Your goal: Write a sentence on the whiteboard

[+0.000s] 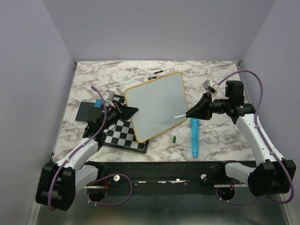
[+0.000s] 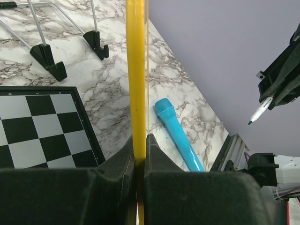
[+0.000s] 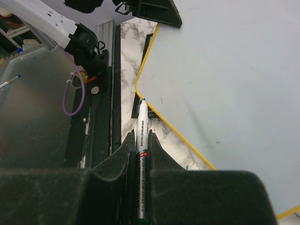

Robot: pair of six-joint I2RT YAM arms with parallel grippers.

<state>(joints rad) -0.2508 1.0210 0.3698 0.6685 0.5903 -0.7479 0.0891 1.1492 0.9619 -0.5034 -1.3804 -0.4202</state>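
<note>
- The whiteboard (image 1: 157, 101) is tilted up off the table (image 1: 225, 140), face towards the right arm, with its lower left part over the checkerboard (image 1: 123, 137)
- The left gripper (image 1: 126, 112) has it by the left edge; in the left wrist view its fingers (image 2: 119, 159) are pinched tight on the thin yellow frame (image 2: 136, 70)
- I cannot tell whether the bottom edge rests on anything
- The right gripper (image 1: 191, 113) is clamped along the barrel of a marker (image 1: 179, 116), whose tip is bare and aimed at the board's lower right
- In the right wrist view the tip sits just beside the frame near a rounded corner; whether it touches I cannot tell
- The face shows only a few tiny specks, so the sentence looks not yet begun
- The board looks light, stiff and glossy, so likely slippery; the frame is the sensible place to grip
- Held at one edge only, it may swing away under the tip, so strokes probably want light pressure
- The slim, smooth marker could slide back through the pads if pushed hard
- A green cap (image 1: 173, 138) and a blue tube (image 1: 193, 138) lie on the table near the board's lower right
</note>
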